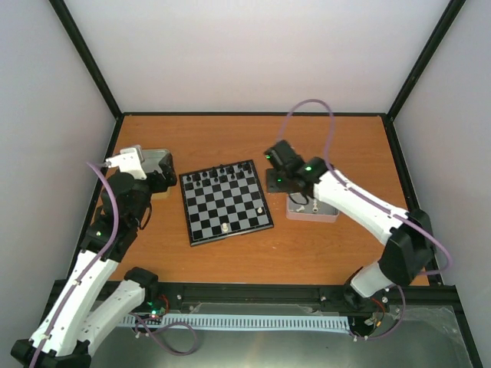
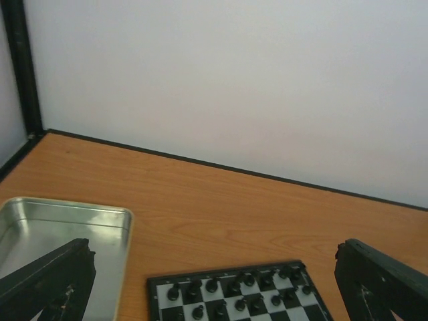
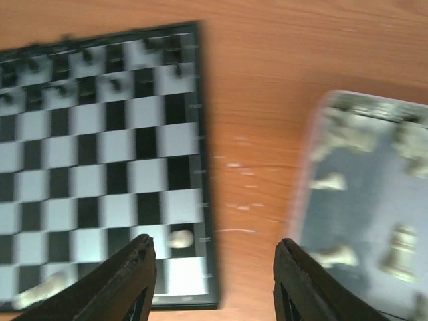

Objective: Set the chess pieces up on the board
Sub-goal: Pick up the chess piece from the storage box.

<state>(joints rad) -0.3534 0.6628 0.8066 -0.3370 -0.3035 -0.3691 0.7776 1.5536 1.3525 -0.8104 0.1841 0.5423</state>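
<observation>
The board [image 1: 228, 205] lies mid-table with black figures along its far rows. Two cream-white chess pieces stand on it, one near the right edge [image 1: 261, 209] and one near the front [image 1: 224, 228]. In the right wrist view the board [image 3: 100, 147] is on the left with one white piece [image 3: 179, 238] by its edge. Several white pieces [image 3: 332, 181] lie in a silver tray [image 3: 314, 200] on the right. My right gripper [image 3: 214, 267] is open and empty above the bare wood between board and tray. My left gripper [image 2: 214, 287] is open and empty, left of the board [image 2: 234, 294].
A second silver tray [image 2: 100, 221] sits at the far left, under my left gripper [image 1: 157, 180]. The right tray [image 1: 322, 215] lies under my right arm, to the right of the right gripper [image 1: 280, 182]. Black frame posts and white walls enclose the table.
</observation>
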